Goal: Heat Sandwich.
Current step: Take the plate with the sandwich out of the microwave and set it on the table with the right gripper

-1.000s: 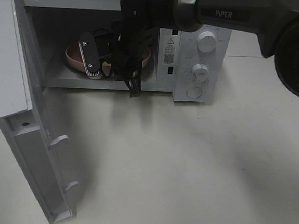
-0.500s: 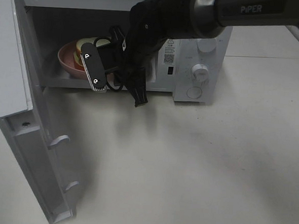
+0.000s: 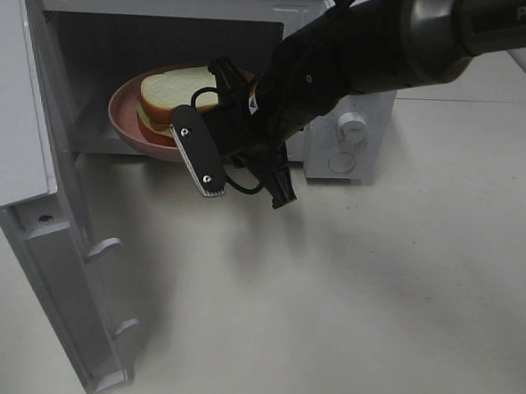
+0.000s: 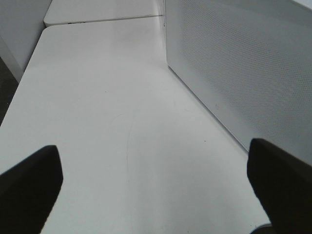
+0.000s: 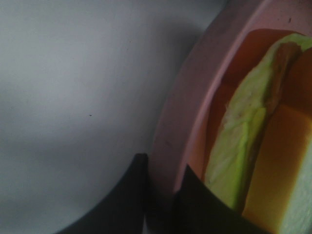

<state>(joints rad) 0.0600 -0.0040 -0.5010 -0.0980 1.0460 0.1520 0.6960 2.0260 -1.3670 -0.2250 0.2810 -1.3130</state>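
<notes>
The sandwich, white bread with an orange-brown crust, lies on a round pink plate in the mouth of the open microwave. My right gripper reaches in from the right and is shut on the plate's right rim. In the right wrist view its dark fingers pinch the pink rim, and the sandwich's pale green filling shows just beyond. My left gripper is open over bare table beside the microwave's perforated side wall. It is outside the exterior high view.
The microwave door stands wide open at the left and juts toward the table's front. The control panel with two knobs and a round button is right of the cavity. The right arm crosses above the panel. White table lies in front.
The plate with the sandwich has come from deep in the cavity toward its front. The right arm has drawn back and down to the right, still gripping the rim.
</notes>
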